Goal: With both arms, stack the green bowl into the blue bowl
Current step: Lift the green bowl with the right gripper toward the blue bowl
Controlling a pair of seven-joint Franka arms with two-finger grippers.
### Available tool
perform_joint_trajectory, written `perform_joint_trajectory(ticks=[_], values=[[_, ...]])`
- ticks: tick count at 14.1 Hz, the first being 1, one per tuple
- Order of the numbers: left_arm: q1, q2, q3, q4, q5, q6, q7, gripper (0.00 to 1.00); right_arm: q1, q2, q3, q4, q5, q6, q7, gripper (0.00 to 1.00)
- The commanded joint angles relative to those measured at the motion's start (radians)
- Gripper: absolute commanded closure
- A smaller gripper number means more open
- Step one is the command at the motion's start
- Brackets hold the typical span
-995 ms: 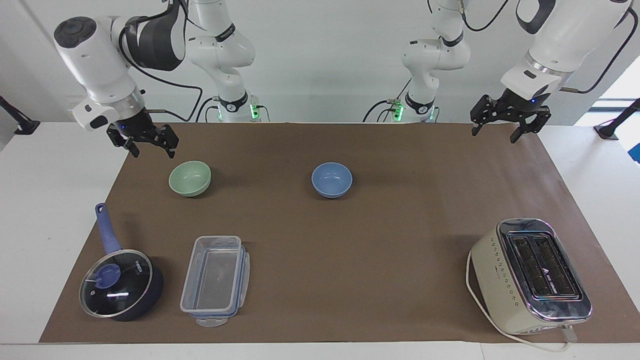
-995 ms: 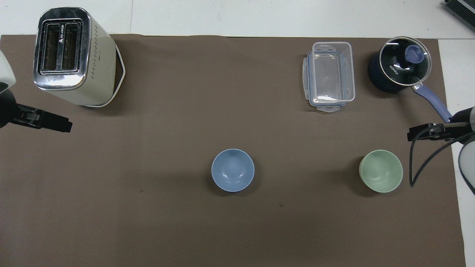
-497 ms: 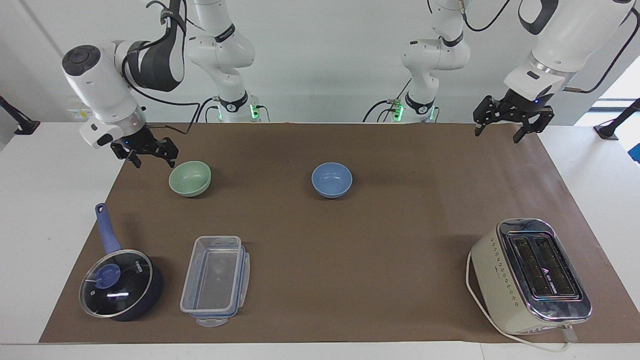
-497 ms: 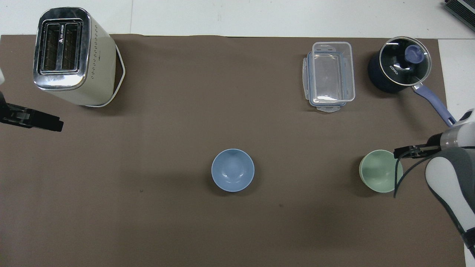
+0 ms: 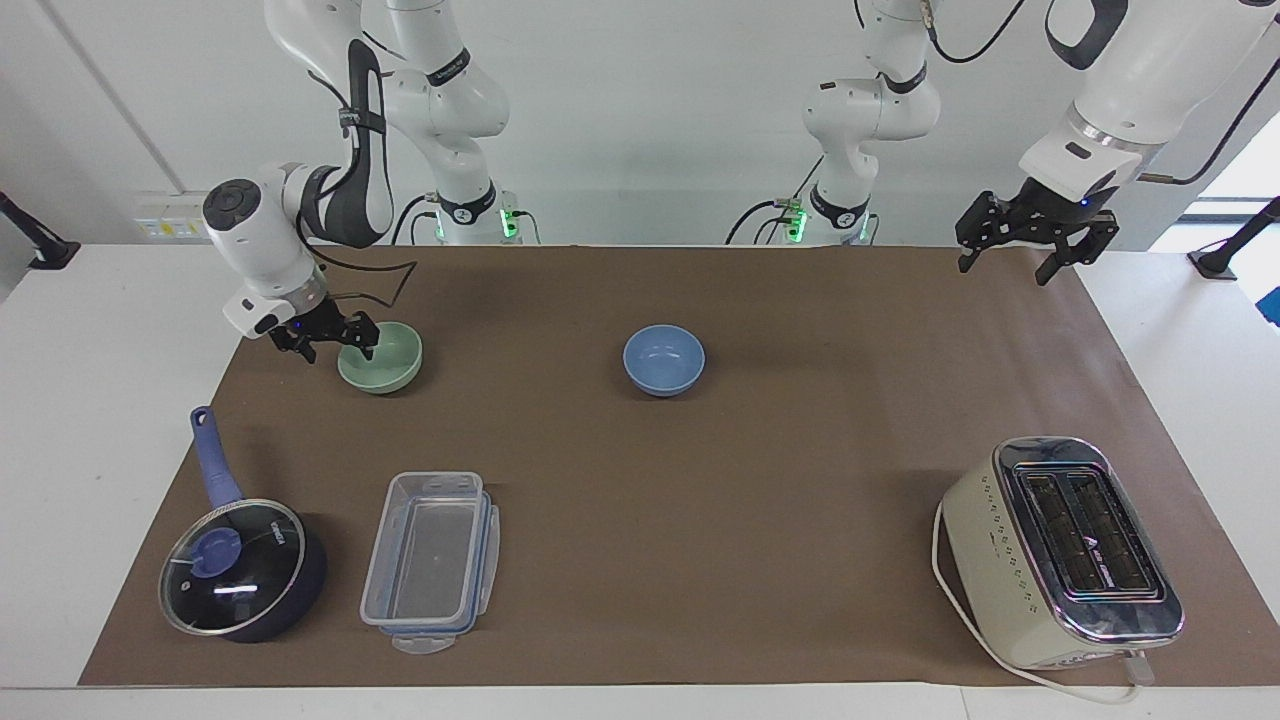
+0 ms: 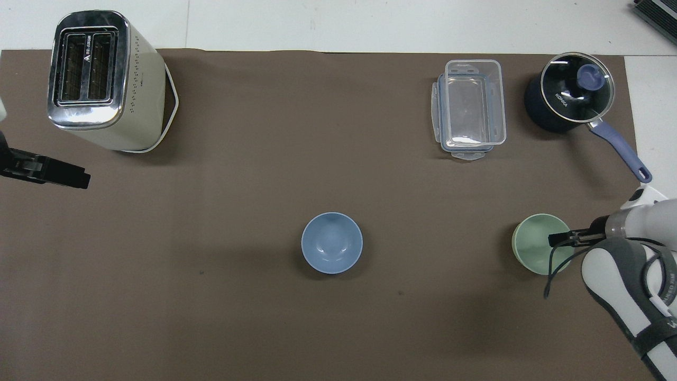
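The pale green bowl [image 5: 390,362] [image 6: 535,251] sits upright on the brown mat toward the right arm's end of the table. My right gripper [image 5: 335,349] [image 6: 556,239] is low at the bowl's rim on that end. It is open, with one finger over the rim and the other outside it. It holds nothing. The blue bowl [image 5: 664,360] [image 6: 332,243] stands empty near the middle of the mat, as near to the robots as the green bowl. My left gripper [image 5: 1035,250] [image 6: 58,174] waits open in the air over the mat's edge at the left arm's end.
A cream toaster [image 5: 1065,550] [image 6: 100,79] stands farther from the robots at the left arm's end. A clear plastic container [image 5: 430,560] [image 6: 469,108] and a lidded dark saucepan [image 5: 240,570] [image 6: 568,98] with a blue handle lie farther out than the green bowl.
My right arm has come down and moved in to the green bowl's rim. My left gripper has drifted slightly toward its end of the table. Neither bowl has moved.
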Motion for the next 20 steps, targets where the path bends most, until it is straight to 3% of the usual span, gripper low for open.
perform_joint_trajectory(ticks=[1, 2, 4, 5, 12, 15, 17, 20], values=[[0.014, -0.003, -0.011, 0.011, 0.020, -0.020, 0.013, 0.00, -0.019, 0.005, 0.008, -0.016, -0.014, 0.026, -0.023, 0.02], [0.014, -0.003, -0.011, 0.012, 0.020, -0.019, 0.013, 0.00, -0.022, 0.008, 0.010, -0.016, -0.014, 0.029, -0.026, 0.23], [0.014, -0.003, -0.011, 0.011, 0.020, -0.019, 0.013, 0.00, -0.024, 0.010, 0.008, -0.016, -0.014, 0.046, -0.031, 0.87], [0.014, -0.003, -0.011, 0.010, 0.020, -0.019, 0.013, 0.00, -0.024, 0.014, 0.008, -0.016, -0.013, 0.046, -0.025, 1.00], [0.014, -0.003, -0.011, 0.011, 0.020, -0.017, 0.011, 0.00, -0.022, 0.025, 0.010, 0.037, -0.014, 0.020, -0.028, 1.00], [0.016, -0.003, -0.011, 0.010, 0.018, -0.020, 0.005, 0.00, -0.012, -0.007, 0.014, 0.137, -0.010, -0.137, -0.028, 1.00], [0.016, -0.003, -0.011, 0.007, 0.018, -0.020, 0.000, 0.00, 0.004, -0.021, 0.016, 0.207, 0.077, -0.234, -0.031, 1.00], [0.016, -0.004, -0.011, 0.001, 0.018, -0.019, 0.000, 0.00, 0.053, -0.027, 0.019, 0.298, 0.132, -0.303, 0.012, 1.00]])
